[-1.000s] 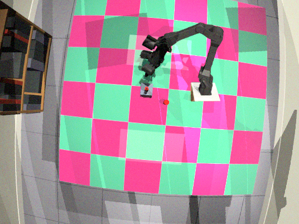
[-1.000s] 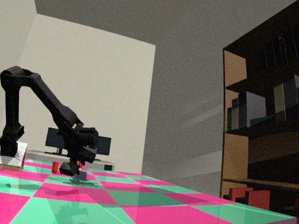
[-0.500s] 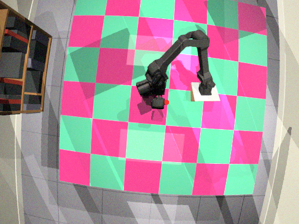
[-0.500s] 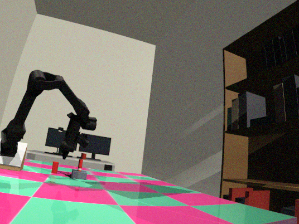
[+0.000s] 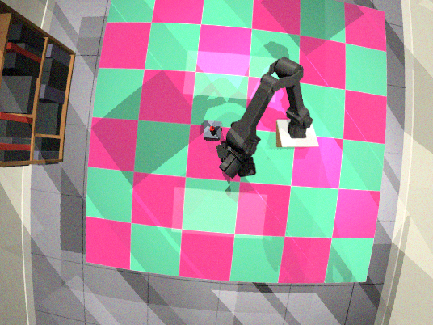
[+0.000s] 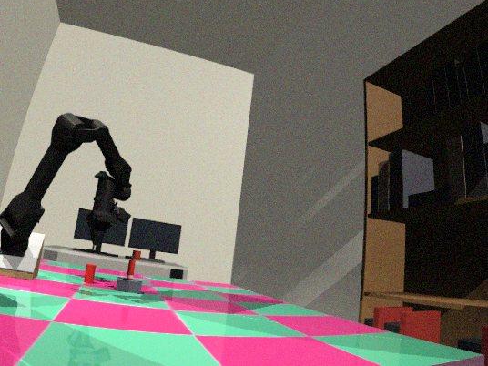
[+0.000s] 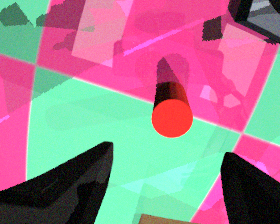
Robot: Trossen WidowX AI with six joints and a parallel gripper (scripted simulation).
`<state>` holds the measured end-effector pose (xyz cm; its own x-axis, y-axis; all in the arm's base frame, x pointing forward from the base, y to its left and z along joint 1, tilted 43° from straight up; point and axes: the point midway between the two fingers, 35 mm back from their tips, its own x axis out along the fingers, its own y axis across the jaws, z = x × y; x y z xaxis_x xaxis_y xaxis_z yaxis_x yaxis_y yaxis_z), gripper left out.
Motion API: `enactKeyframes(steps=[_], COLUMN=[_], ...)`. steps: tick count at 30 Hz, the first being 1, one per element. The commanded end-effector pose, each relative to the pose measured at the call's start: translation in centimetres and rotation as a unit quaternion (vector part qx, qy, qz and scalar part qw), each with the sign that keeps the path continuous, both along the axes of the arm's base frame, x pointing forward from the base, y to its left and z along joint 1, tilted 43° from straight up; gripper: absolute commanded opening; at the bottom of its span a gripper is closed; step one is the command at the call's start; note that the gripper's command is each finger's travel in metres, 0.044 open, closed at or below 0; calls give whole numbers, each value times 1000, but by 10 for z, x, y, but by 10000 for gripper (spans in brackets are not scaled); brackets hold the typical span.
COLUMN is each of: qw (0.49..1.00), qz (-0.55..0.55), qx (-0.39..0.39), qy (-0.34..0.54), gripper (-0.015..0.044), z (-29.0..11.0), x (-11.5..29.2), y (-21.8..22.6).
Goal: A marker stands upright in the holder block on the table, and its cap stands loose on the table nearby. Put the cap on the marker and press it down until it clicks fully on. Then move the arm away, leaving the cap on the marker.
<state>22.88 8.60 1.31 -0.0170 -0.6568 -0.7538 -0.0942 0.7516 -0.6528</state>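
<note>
- Currently I judge the step in hand to be the approach to the cap [image 7: 171, 116]; nothing is grasped, and the capping itself is not begun.
- My gripper [image 6: 97, 239] hangs above the cap, pointing down at the table. Its fingers stand about half open with nothing between them; the wrist view shows bare checks in the gap.
- In the wrist view the red cap stands upright on the table ahead of the fingertips, on a pink check beside a green one, slightly off the midline toward the right-hand finger.
- From the exterior view, the cap [image 6: 90, 273] stands loose, near but apart from the grey holder block [image 6: 128, 285]; the marker [image 6: 131, 269] rises upright from that block.
- From above, the arm hides the cap; the holder block [image 5: 212, 131] with the marker's red tip sits just beside the wrist.
- Next move, as I judge it: centre the fingers over the cap, descend until they straddle it, then close. The cap is small and free-standing, so a finger clipping it on the way down could topple it.
- Surface: a glossy table top [image 5: 242, 220] chequered in pink and green, with reflections and shadows lying across it. The arm's base sits on a white plate [image 5: 299, 139].
- Room: plain pale walls, a wooden bookshelf [image 6: 428, 193] to one side, and two dark monitors [image 6: 154, 237] on a desk beyond the table.
</note>
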Motion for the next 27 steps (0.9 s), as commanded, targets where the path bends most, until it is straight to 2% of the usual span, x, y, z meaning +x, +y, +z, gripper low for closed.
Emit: enactKeyframes(steps=[1,27], qw=[1000,1000], qz=[1,1], qx=[-10,-10], qy=[7,7], gripper=[243,243], z=[-17,-48], x=[-4,-4], y=[-19,-47])
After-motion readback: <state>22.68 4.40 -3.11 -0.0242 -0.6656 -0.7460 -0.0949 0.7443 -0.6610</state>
